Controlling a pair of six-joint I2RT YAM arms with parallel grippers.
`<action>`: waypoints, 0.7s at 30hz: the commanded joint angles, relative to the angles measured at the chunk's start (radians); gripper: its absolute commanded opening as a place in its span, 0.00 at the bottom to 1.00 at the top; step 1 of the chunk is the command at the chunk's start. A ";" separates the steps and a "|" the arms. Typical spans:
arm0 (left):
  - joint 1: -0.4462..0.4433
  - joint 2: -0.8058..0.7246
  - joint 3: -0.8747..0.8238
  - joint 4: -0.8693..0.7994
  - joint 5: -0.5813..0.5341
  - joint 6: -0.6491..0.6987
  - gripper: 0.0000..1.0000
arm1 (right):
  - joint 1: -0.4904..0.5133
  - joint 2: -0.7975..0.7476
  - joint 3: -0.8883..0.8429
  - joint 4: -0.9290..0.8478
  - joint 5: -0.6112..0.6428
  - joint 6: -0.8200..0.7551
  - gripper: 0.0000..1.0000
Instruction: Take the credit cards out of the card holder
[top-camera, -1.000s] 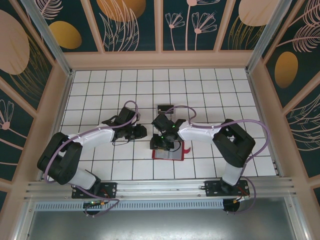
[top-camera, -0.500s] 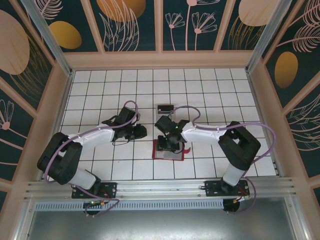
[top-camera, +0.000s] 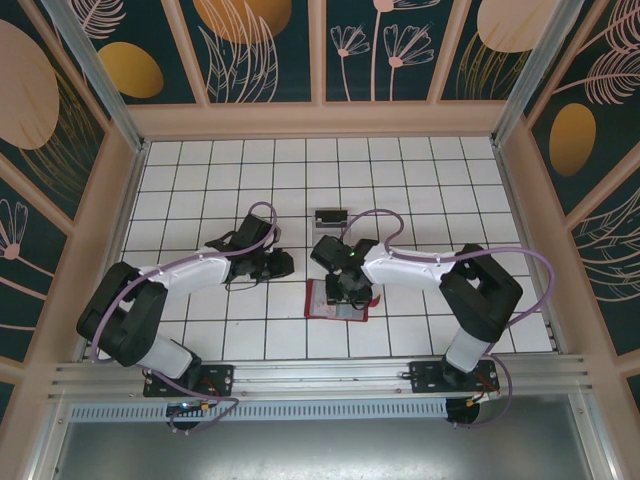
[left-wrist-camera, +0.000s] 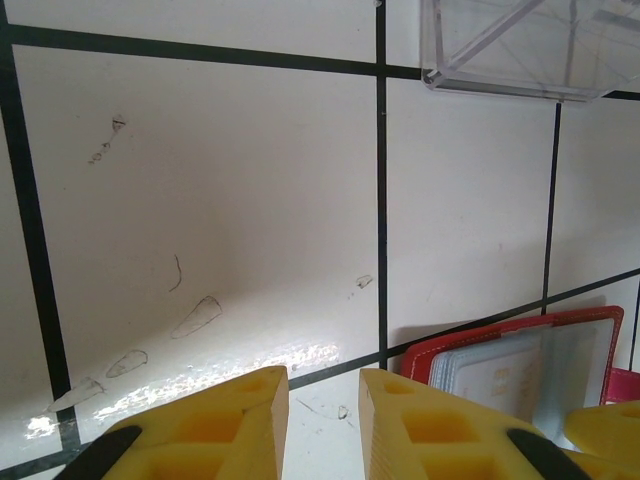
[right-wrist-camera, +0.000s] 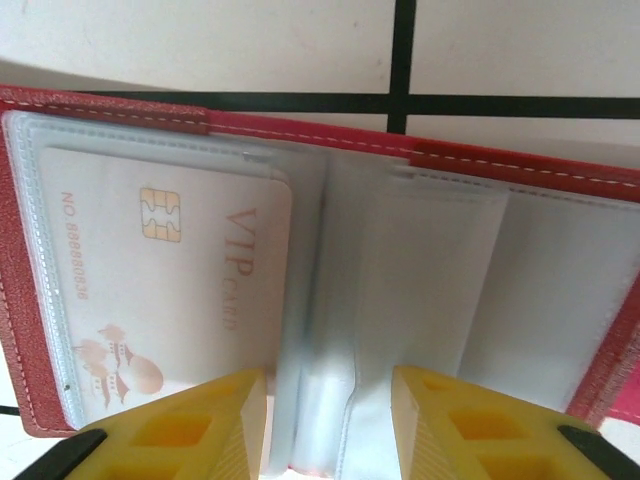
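**A:** Scene check, left to right. What's at the left end?

**B:** Left gripper (left-wrist-camera: 322, 398), low over bare table (top-camera: 200, 170), just left of the wallet (top-camera: 320, 306) and not touching it. Jaws narrow, a slim gap with nothing in it but tile.

**A:** Anything under it?

**B:** Scuffs (left-wrist-camera: 195, 318) on the tile.

**A:** Next over?

**B:** Box (top-camera: 330, 216), clear plastic, on the far side past both grippers, apart from the wallet. In the left wrist view its corner shows at the upper right.

**A:** Where's the wallet?

**B:** Near the centre of the table, unfolded, inside up. The red tab (top-camera: 373, 299) sticks out on its right edge.

**A:** Cards?

**B:** One pale card (right-wrist-camera: 170, 290), with a chip and "VIP" print, in the left-hand pocket in the right wrist view, under clear plastic. Cannot tell whether the other sleeves (right-wrist-camera: 430, 290) hold any.

**A:** Right side?

**B:** Right gripper (right-wrist-camera: 330, 390) sits straight over the wallet, jaws partway apart. Fingertips (right-wrist-camera: 190, 425) are on either side of the middle sleeve fold, with no grip on it that I can see. Cannot tell if the pads touch the plastic.

**A:** What's in the way?

**B:** From above, the right gripper hides the wallet's middle. The sleeve covers the card face.
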 joint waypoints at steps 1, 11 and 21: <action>-0.002 0.013 0.022 0.005 0.016 0.014 0.27 | 0.024 0.006 0.048 -0.112 0.103 0.019 0.39; -0.002 0.031 0.032 0.007 0.026 0.026 0.27 | 0.059 0.048 0.113 -0.251 0.220 0.054 0.40; -0.006 0.051 0.064 -0.011 0.038 0.037 0.27 | 0.055 0.011 0.084 -0.325 0.286 0.076 0.40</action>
